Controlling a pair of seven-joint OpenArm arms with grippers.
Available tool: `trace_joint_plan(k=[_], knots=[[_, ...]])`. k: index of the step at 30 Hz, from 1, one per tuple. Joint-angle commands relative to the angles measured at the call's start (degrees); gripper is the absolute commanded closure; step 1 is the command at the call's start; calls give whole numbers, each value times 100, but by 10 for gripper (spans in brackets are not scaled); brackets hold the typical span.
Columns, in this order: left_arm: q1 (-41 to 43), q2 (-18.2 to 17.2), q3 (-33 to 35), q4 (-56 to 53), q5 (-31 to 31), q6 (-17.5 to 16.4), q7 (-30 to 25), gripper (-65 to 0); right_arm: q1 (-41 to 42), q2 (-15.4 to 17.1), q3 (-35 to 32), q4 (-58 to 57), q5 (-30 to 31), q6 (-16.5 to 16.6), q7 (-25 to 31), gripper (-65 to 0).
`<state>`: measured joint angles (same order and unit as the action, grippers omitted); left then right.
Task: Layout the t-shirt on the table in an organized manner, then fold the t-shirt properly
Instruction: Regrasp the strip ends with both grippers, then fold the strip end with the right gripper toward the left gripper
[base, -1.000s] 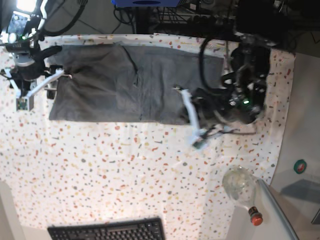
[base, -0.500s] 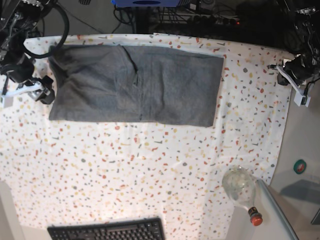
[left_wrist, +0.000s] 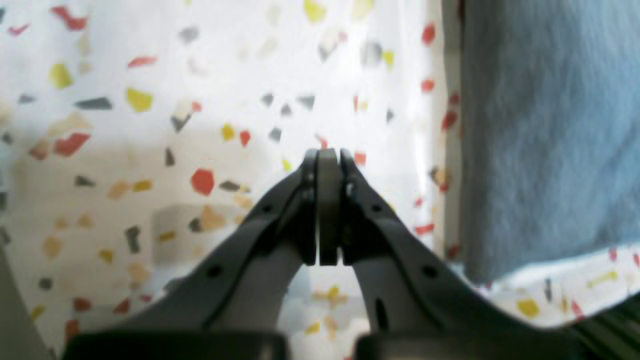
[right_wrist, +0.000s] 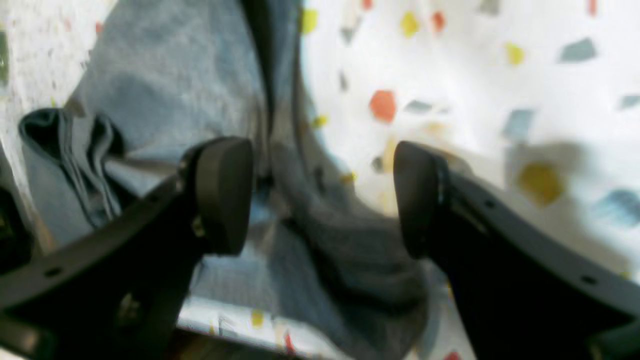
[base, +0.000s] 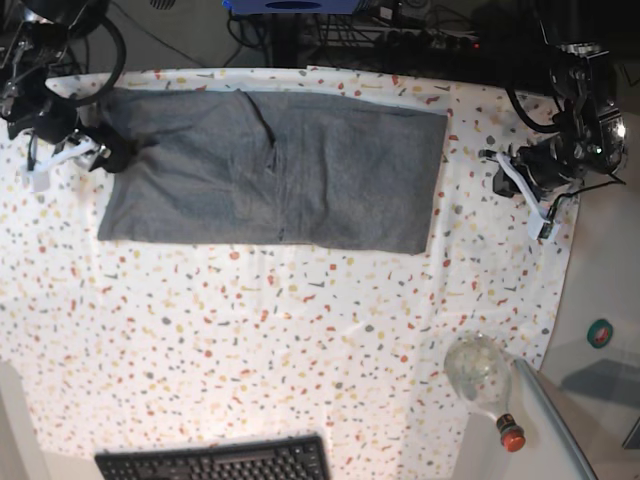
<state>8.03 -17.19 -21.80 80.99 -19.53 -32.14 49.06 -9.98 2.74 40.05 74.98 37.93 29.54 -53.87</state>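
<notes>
White cloth speckled with red, orange, yellow and grey flecks covers the bench (base: 300, 340), with dark cabling and equipment crowded behind its far edge at twelve o'clock. On the cloth, the plain heather-grey short-sleeved t-shirt (base: 270, 170) lies as a long flat band across the far half, reaching from about ten o'clock to one o'clock in my base view, with one crease running down near its middle.

My right gripper (right_wrist: 320, 195) sits at the ten o'clock end. Its jaws stand wide apart, straddling a bunched ridge of grey knit at the shirt's edge; nothing is pinched between them. My left gripper (left_wrist: 327, 205) hovers off the cloth's three o'clock side, well apart from the shirt, jaws pressed fully together with nothing between them. The shirt's straight edge shows at the right of that wrist view.

I judge the shirt partly folded, with an end-over-end fold to come.

Risks I see: the fabric under my right jaws is rumpled in several layers, so closing here could catch only the top layer, or the speckled cloth beneath, and drag the whole band crooked. With my left arm this far off, a one-sided lift would skew the fold. A clear bottle with a red cap (base: 483, 380) lies near five o'clock, within reach of a careless sweep.
</notes>
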Motion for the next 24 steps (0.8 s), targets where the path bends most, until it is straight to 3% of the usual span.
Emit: trace_joint_plan(k=[1,6,12,16,21,24], knots=[[-104,-8,92,55,155,-17,-49,0,44,29,-150,137,106,154,-95,-417],[-219,343,321,90,1069,-17,-84,0,9,-156,-405,410,114,233,-139,-417],[36,519,567,-103,1166,-17,-822,0,316,-147,-414,-241,79,233,2,-413],[124,519,725,-271,1166,-8,-884,0,334,-24,-414,-382,79,242,187,-264],[133,572,734,-438,1122,-8,-884,0,360,82,-440,-478,79,206,169,0],[133,721,743,-297,1157,-8,-884,0,457,284,-502,-469,70,66,116,0]])
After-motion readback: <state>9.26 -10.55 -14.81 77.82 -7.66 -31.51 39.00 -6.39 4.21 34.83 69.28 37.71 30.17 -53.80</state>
